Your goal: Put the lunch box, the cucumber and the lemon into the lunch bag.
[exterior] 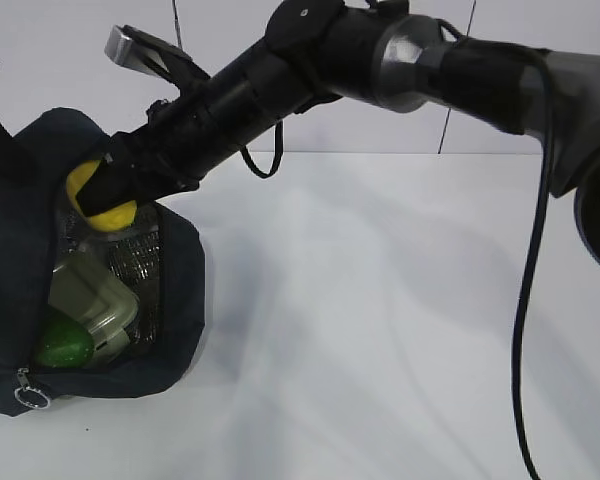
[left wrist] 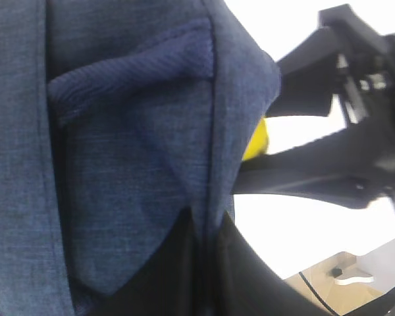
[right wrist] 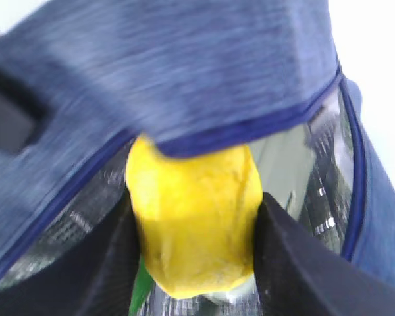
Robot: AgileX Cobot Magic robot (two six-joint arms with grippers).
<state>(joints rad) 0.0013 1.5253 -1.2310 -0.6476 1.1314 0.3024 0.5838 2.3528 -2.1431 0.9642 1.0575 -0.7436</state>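
The navy lunch bag (exterior: 180, 290) lies at the left with its foil-lined mouth open toward the camera. Inside it are the sage-lidded lunch box (exterior: 90, 295) and the green end of the cucumber (exterior: 63, 343). My right gripper (exterior: 102, 195) reaches across and is shut on the yellow lemon (exterior: 82, 185), held in the top of the bag's mouth. In the right wrist view the lemon (right wrist: 191, 224) sits between the two black fingers of the right gripper (right wrist: 194, 204), under the bag's rim (right wrist: 250, 131). My left gripper (left wrist: 207, 227) is shut on the bag's fabric edge (left wrist: 118, 164).
The white table (exterior: 380, 320) stretches right of the bag. The right arm (exterior: 400, 55) and its cable (exterior: 530, 300) span the upper right. The zipper's ring pull (exterior: 30, 397) hangs at the bag's lower left corner.
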